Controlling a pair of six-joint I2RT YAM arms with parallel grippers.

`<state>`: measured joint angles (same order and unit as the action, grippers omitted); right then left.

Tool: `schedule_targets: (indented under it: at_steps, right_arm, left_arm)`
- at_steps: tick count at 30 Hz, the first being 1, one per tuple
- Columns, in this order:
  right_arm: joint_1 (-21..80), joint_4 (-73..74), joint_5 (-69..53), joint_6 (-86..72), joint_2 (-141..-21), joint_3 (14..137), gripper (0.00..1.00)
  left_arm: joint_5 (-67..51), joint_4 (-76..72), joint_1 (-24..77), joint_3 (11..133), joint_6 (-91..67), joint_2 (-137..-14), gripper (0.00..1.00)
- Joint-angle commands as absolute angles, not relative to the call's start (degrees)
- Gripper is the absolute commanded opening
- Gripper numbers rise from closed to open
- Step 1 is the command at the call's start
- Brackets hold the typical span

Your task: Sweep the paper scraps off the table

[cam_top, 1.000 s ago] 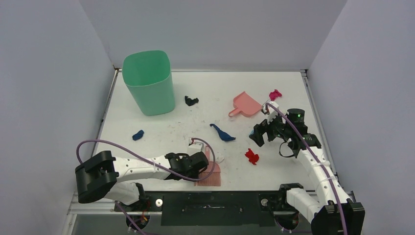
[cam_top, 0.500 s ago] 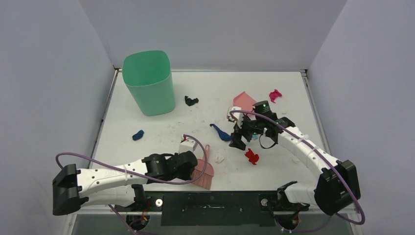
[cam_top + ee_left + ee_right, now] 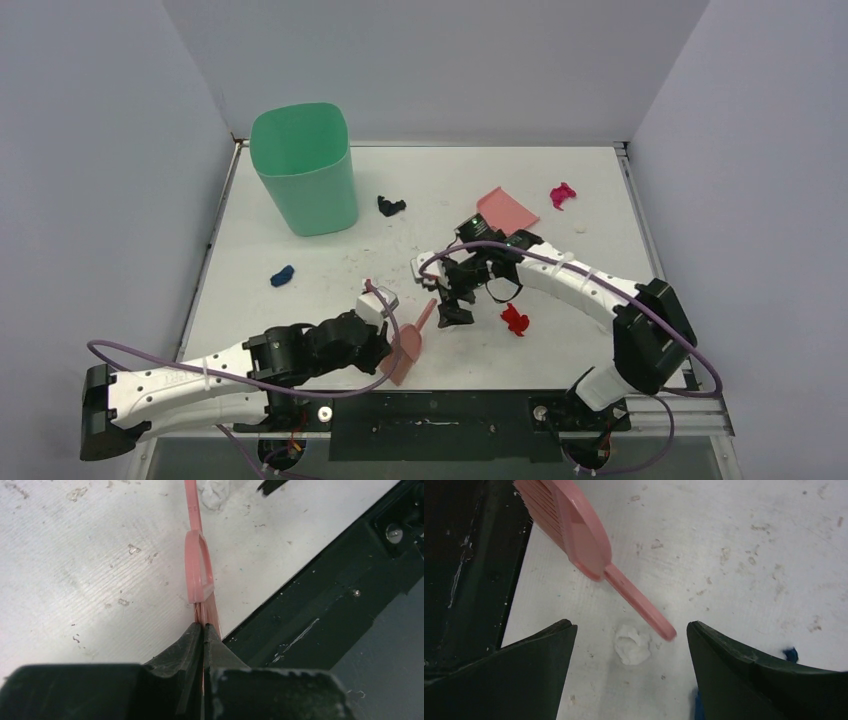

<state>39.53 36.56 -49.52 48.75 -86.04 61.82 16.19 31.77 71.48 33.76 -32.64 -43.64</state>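
Note:
My left gripper (image 3: 390, 346) is shut on the bristle end of the pink brush (image 3: 408, 343), which is held in the air near the table's (image 3: 330, 262) front edge; the left wrist view shows the jaws (image 3: 204, 625) clamped on it. My right gripper (image 3: 452, 306) is open and empty over a white paper scrap (image 3: 633, 644) by the brush handle's tip (image 3: 664, 629). Other paper scraps lie apart: red (image 3: 515, 318), magenta (image 3: 562, 195), black (image 3: 391, 206), dark blue (image 3: 282, 275). A blue bit (image 3: 791, 654) shows beside my right finger.
A tall green bin (image 3: 303, 170) stands at the back left. The pink dustpan (image 3: 507, 212) lies behind my right arm. The black front rail (image 3: 320, 610) runs just beside the brush. Grey walls close three sides.
My right arm swung left from beside the dustpan to over the white scrap. My left arm lifted the brush and tilted it up from flat.

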Motion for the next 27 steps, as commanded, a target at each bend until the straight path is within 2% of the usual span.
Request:
schedule_targets:
  at_steps: [1, 4, 7, 14, 16, 18, 19, 21, 23, 25, 27]
  right_arm:
    - [43.6, 34.4, -50.3, 52.4, -90.1, 63.8, 0.83]
    - [44.7, 32.6, -51.6, 51.4, -92.7, 63.4, 0.81]
    - [44.7, 32.9, -52.9, 51.8, -95.2, 63.6, 0.72]
    - [44.6, 39.6, -54.2, 54.7, -98.5, 65.6, 0.29]
    - [44.6, 41.7, -53.9, 54.3, -98.2, 66.4, 0.13]
    - [44.6, 46.0, -54.2, 54.0, -97.5, 68.0, 0.06]
    - [44.7, 49.0, -54.6, 54.2, -97.1, 69.1, 0.05]
    - [44.6, 54.9, -55.4, 54.9, -96.1, 71.1, 0.05]
    - [44.7, 59.8, -56.4, 55.2, -95.5, 73.1, 0.05]
    - [44.8, 63.3, -57.4, 54.9, -94.9, 73.9, 0.05]
    - [45.1, 63.3, -57.0, 52.2, -94.1, 74.0, 0.05]
  left_arm:
    - [13.5, 24.3, 71.8, 33.0, -28.6, -40.9, 0.0]
    - [13.5, 24.3, 71.8, 33.0, -28.9, -40.9, 0.0]
    - [13.7, 24.0, 71.8, 32.5, -29.6, -40.7, 0.0]
    - [14.3, 25.1, 71.9, 32.4, -30.3, -39.6, 0.0]
    - [14.9, 25.8, 71.9, 32.7, -30.3, -39.6, 0.0]
    - [15.6, 26.8, 71.8, 33.4, -30.0, -39.9, 0.0]
    - [15.9, 27.6, 71.9, 33.8, -29.7, -40.1, 0.06]
    - [15.6, 27.5, 71.9, 34.3, -28.6, -39.9, 0.26]
    - [15.1, 26.0, 72.1, 34.3, -27.2, -38.9, 0.42]
    - [14.7, 24.0, 72.5, 34.5, -25.6, -38.3, 0.5]
    - [13.6, 21.9, 72.6, 35.3, -24.1, -38.5, 0.53]
